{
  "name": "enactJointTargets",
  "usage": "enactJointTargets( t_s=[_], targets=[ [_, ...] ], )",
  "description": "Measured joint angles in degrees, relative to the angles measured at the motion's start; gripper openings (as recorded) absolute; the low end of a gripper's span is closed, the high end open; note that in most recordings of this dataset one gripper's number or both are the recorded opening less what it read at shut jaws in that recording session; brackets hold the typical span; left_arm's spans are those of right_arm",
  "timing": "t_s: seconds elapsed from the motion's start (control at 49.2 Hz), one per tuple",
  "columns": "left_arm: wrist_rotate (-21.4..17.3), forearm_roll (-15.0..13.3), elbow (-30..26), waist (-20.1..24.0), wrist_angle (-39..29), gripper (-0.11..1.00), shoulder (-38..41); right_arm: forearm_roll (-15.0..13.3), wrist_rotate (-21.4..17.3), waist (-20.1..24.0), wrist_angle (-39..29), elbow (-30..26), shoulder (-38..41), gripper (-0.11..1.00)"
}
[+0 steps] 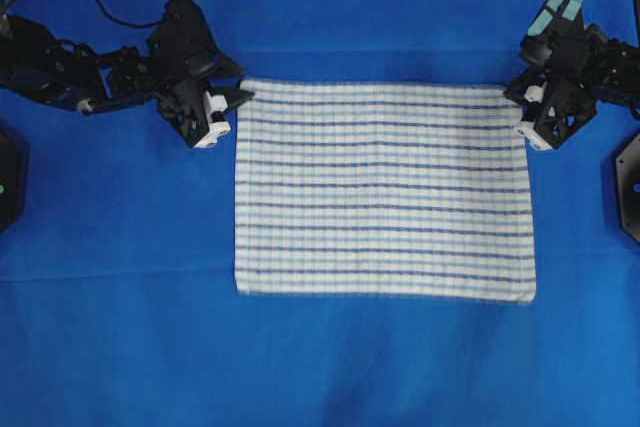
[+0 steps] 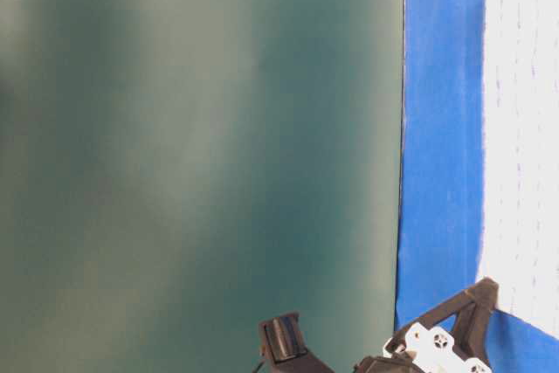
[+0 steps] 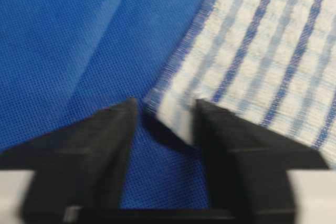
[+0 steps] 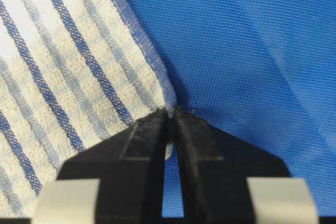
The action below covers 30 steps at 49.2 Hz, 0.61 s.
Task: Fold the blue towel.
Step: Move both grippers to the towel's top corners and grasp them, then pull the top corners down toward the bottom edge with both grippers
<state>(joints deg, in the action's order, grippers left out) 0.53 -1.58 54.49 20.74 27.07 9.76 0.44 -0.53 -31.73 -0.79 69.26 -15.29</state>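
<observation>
While the blue-striped white towel (image 1: pixel 385 190) lies flat and unfolded on the blue table covering (image 1: pixel 120 327), each claw sits at one of its far corners. Left gripper (image 3: pixel 164 116): fingers (image 3: pixel 105 140) apart, the far-left corner of the towel lifted slightly between them, not yet pinched. Right gripper (image 4: pixel 171 114): fingers (image 4: pixel 144 145) pressed together, clamped on the very tip of the far-right corner, hem puckered at the pinch. Near edge of the towel lies free, well apart from both arms. Table-level view mostly a blurred dark-green backdrop (image 2: pixel 192 146); covering and towel show at its right.
</observation>
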Motion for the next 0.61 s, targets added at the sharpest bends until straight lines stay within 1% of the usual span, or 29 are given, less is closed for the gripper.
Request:
enactJointTargets(
  t_s=[0.081, 0.122, 0.427, 0.61],
  targets=[
    [-0.6, 0.1, -0.2, -0.4, -0.5, 0.09, 0.0, 0.0, 0.1, 0.0, -0.3, 0.0, 0.0, 0.06],
    [-0.7, 0.0, -0.2, -0.6, -0.6, 0.04, -0.1, 0.0, 0.1, 0.0, -0.3, 0.0, 0.0, 0.06],
    [-0.9, 0.0, -0.2, -1.3, -1.3, 0.03, -0.8, 0.0, -0.1, 0.0, -0.5, 0.0, -1.1, 0.06],
    [-1.0, 0.0, -0.1, -2.4, -2.2, 0.03, -4.6, 0.1, -0.2, -0.1, -1.8, 0.0, -6.6, 0.06]
  ],
)
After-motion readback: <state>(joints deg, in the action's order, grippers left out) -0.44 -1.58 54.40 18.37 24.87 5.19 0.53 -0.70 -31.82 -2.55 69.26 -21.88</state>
